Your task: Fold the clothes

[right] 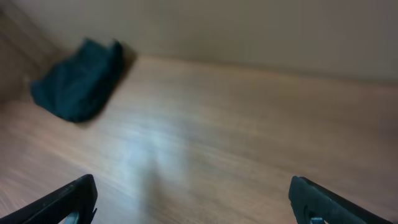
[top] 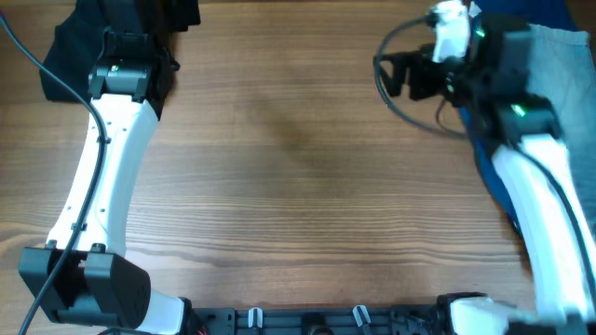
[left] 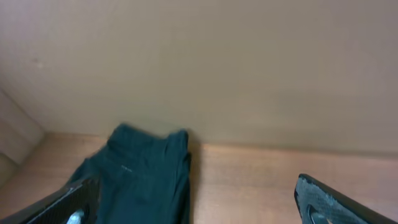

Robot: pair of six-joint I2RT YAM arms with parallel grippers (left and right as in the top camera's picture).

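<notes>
One rumpled black fabric garment (left: pixel 143 177)

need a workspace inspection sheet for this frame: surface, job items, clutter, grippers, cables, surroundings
Surface: wooden table, grain showing, no spills seen.
Job's things: black garment, bunched at the far left corner, partly under the left arm.
Clutter: denim jeans and dark blue cloth at the right edge, under the right arm.
Grippers: left gripper open, empty, beside the garment; right gripper open, empty, over wood.
Cables: black cable loop by the right wrist; left arm cable.
Surroundings: plain wall behind the table.
</notes>
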